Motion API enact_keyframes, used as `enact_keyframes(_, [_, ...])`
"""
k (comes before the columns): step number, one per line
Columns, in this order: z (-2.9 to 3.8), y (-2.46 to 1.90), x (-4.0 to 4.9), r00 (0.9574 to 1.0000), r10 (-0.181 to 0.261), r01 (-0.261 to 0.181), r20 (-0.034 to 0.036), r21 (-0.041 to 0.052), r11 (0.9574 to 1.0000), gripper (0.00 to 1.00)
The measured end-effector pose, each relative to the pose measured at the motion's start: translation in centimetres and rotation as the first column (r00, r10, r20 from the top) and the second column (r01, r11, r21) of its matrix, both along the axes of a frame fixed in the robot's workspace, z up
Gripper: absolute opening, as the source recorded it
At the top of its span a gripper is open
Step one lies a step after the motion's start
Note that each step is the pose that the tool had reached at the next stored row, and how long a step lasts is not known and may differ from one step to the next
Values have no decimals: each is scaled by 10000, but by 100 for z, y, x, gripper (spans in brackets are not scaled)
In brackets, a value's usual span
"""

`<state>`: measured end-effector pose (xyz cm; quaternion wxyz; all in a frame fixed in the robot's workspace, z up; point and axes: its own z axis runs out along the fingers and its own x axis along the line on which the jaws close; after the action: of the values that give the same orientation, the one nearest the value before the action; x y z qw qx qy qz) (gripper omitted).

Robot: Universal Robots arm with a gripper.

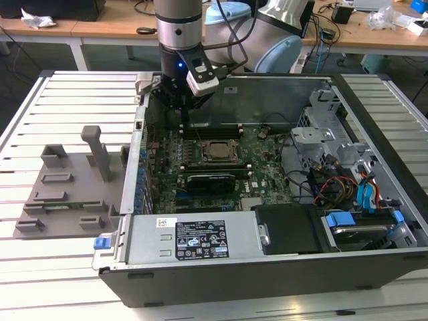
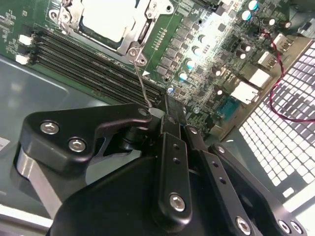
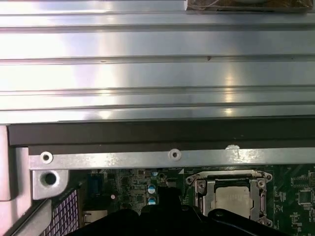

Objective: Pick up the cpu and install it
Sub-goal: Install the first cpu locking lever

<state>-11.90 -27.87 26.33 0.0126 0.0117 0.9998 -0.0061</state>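
The arm reached down into the open computer case [image 1: 267, 267] in the upper middle of the exterior view, its hand [image 1: 184, 124] low over the far edge of the green motherboard [image 1: 267, 177], beside the row of memory slots [image 1: 214, 127]. In the second wrist view the hand's [image 2: 157, 115] black fingers [image 2: 170, 113] were pressed together with nothing between them, their tips just above the long dark slots [image 2: 88, 64].

The cpu [image 1: 215, 151] sat in its socket frame [image 1: 212, 162] at the centre of the board, its silvery top facing up; it appeared at the upper left of the second wrist view [image 2: 109, 18] and at the lower right of the first wrist view [image 3: 230, 198]. A thin wire lever [image 2: 140, 81] rose from the frame's corner toward the fingertips. At the exterior view's left, a grey fixture [image 1: 67, 194] lay on the slatted tabletop [image 1: 67, 100], well apart from the hand.
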Motion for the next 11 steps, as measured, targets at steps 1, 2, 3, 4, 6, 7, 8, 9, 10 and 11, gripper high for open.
enact_keyframes(1, [-4,0,7,10000,9,-9,-1,0,10000,11])
enact_keyframes(2, [-5,0,14,10000,14,-14,-1,0,10000,11])
enact_keyframes(3, [-6,0,24,10000,19,-19,-1,0,10000,11])
enact_keyframes(4, [-7,1,56,10000,27,-27,-1,0,10000,11])
enact_keyframes(6, [-8,1,89,10000,31,-31,-1,0,10000,11])
enact_keyframes(7, [-8,1,106,10000,33,-33,-1,0,10000,11])
enact_keyframes(8, [-8,0,116,10000,34,-34,-1,0,10000,11])
enact_keyframes(9, [-7,0,131,10000,35,-35,-2,0,10000,11])
enact_keyframes(10, [-7,0,142,10000,35,-35,-2,-1,10000,11])
enact_keyframes(11, [-7,0,148,10000,34,-34,-2,-1,10000,11])
